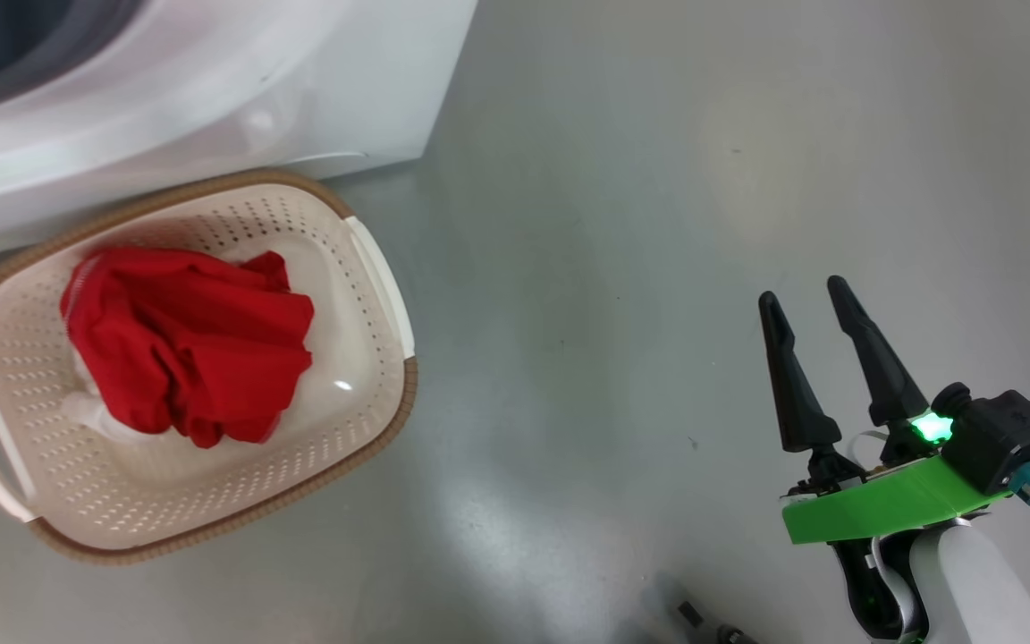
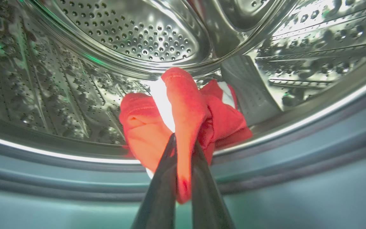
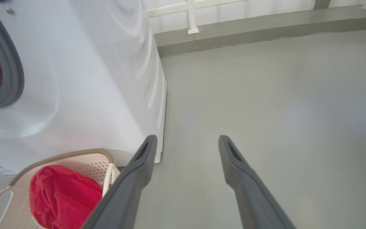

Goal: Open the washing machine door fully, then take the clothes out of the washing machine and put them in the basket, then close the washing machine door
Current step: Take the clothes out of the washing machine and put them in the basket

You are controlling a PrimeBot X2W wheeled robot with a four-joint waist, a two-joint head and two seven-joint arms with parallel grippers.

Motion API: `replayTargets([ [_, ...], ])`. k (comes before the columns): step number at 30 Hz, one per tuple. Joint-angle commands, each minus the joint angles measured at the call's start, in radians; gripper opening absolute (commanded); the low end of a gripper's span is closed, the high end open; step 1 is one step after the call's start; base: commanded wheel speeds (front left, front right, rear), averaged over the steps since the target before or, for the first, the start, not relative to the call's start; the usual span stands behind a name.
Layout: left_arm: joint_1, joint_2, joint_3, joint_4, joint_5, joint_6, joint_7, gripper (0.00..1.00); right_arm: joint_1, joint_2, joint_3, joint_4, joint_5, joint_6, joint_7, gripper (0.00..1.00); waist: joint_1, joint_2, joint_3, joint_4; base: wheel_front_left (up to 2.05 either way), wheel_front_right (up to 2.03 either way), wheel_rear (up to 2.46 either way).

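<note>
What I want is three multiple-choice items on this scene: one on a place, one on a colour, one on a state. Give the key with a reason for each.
1. The red garment pinched by the left pincer is:
A. on a chair
B. in the steel drum
C. on a table

2. The basket has a rim coloured:
A. brown
B. blue
C. black

3. The right pincer is:
A. shut on a handle
B. shut on cloth
C. open and empty

Key:
1 B: perforated steel walls surround the cloth in the left wrist view.
2 A: a brown woven-look band runs round the cream body.
3 C: it stands spread wide with nothing held.
</note>
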Motion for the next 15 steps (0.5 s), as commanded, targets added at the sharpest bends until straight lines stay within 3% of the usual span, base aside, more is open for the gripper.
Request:
replayTargets([
  [1, 0.032, 0.03, 0.018, -0.036, -0.014, 0.012, -0.015, 0.0, 0.028, -0.012, 0.013, -0.017, -0.021, 0.007, -0.006, 1.0, 0.0, 0.0, -0.018, 0.017, 0.0, 0.0, 0.0],
  [8, 0.175, -0.064, 0.033, -0.206, -0.067, 0.027, -0.039, 0.0, 0.045, -0.012, -0.008, -0.006, -0.069, 0.007, -0.006, 1.0, 0.0, 0.0, -0.066, 0.059, 0.0, 0.0, 0.0],
  [15, 0.29, -0.108, 0.026, -0.43, -0.093, 0.027, -0.035, 0.0, 0.058, -0.012, -0.023, 0.005, -0.093, 0.007, -0.006, 1.0, 0.0, 0.0, -0.104, 0.089, 0.0, 0.0, 0.0],
])
